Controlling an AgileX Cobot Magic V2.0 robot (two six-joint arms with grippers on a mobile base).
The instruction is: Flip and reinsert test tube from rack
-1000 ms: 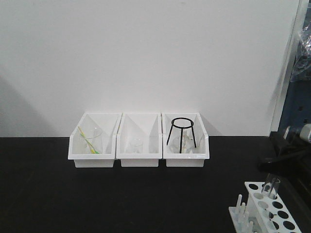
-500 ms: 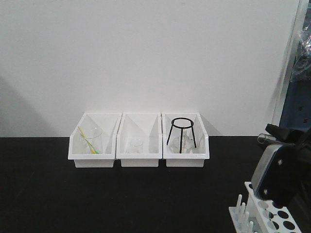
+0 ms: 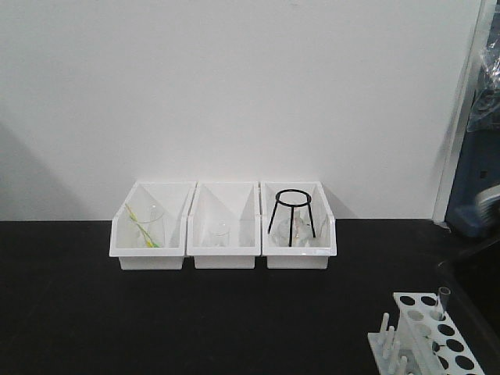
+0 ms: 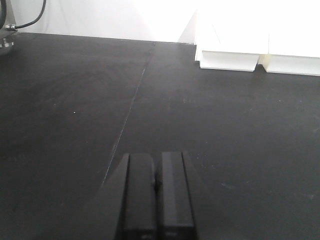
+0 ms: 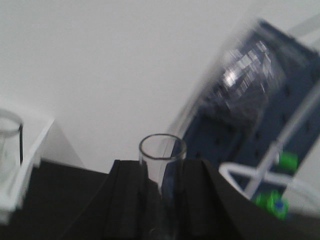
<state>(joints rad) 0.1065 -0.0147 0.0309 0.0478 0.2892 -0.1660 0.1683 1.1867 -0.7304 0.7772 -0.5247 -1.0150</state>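
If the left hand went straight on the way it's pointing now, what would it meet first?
Probably nothing nearby. The left hand, shut and low over the black table, points toward the white wall, passing left of the white storage bins. If it's tilted down, the table comes first; depth is unclear.

Soft, even light is filling the front view: the white wall (image 3: 234, 94) is glowing brightly, a faint shadow is greying one side of it, and the black table (image 3: 195, 312) is swallowing detail. Ahead and to the right of the left pincer (image 4: 156, 161), the bins (image 4: 260, 45) are blowing out into white glare. Beyond the right pincer (image 5: 162, 170), the blue equipment (image 5: 250, 100) is smearing with motion blur, while the test tube (image 5: 161, 185) clamped between its fingers is looking sharper.
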